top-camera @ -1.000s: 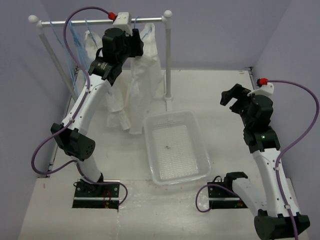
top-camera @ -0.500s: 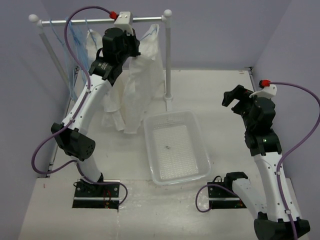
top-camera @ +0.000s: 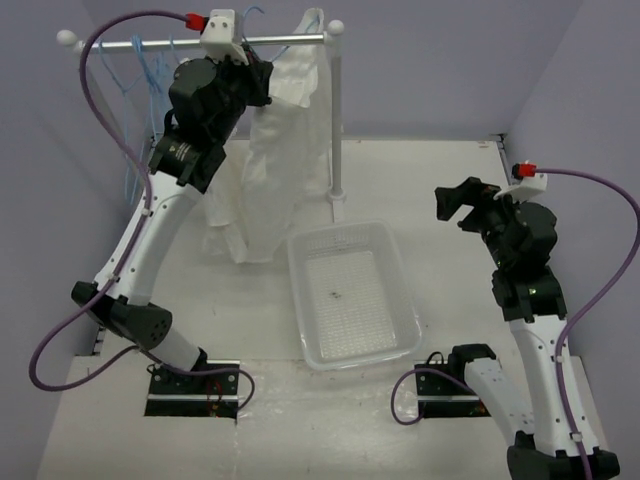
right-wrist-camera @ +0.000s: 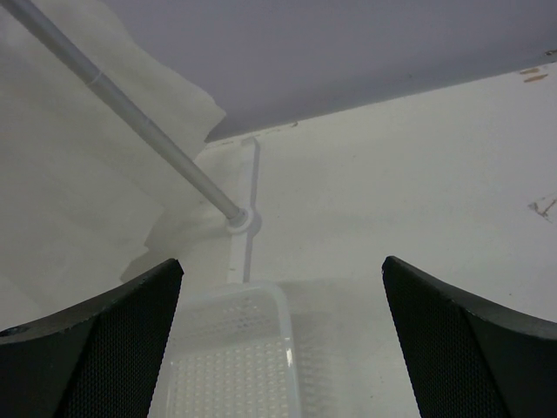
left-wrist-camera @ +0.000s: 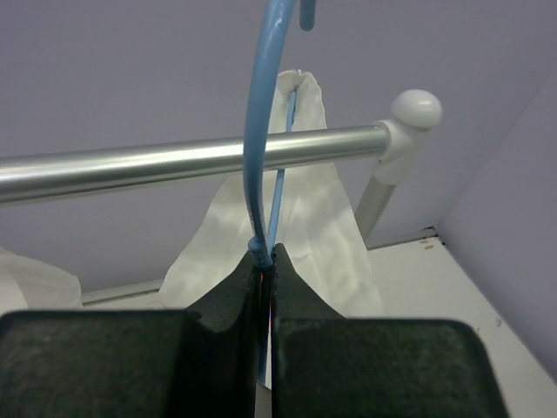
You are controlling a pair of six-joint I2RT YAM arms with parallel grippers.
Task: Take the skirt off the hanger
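From above we see the skirt (top-camera: 285, 140) hanging below the rail (top-camera: 290, 40), down toward the white worktop (top-camera: 440, 180), and the right hand (top-camera: 462, 200) spread well off the rail (waiting, we judge). At the left wrist, the left hand (left-wrist-camera: 265, 261) pinches the blue hanger (left-wrist-camera: 258, 131) just under the rail, likely to unhook it. The right wrist looks between parted fingers at the worktop and the basket.

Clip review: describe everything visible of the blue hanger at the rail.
The blue hanger is a thin, glossy, plastic-looking rod. One strand curves up past the metal rail and out of the left wrist view; a thinner straight strand runs into the top of the white skirt, which drapes from it. The left pincer is shut on it where the strands meet. Contact with the rail is unclear.
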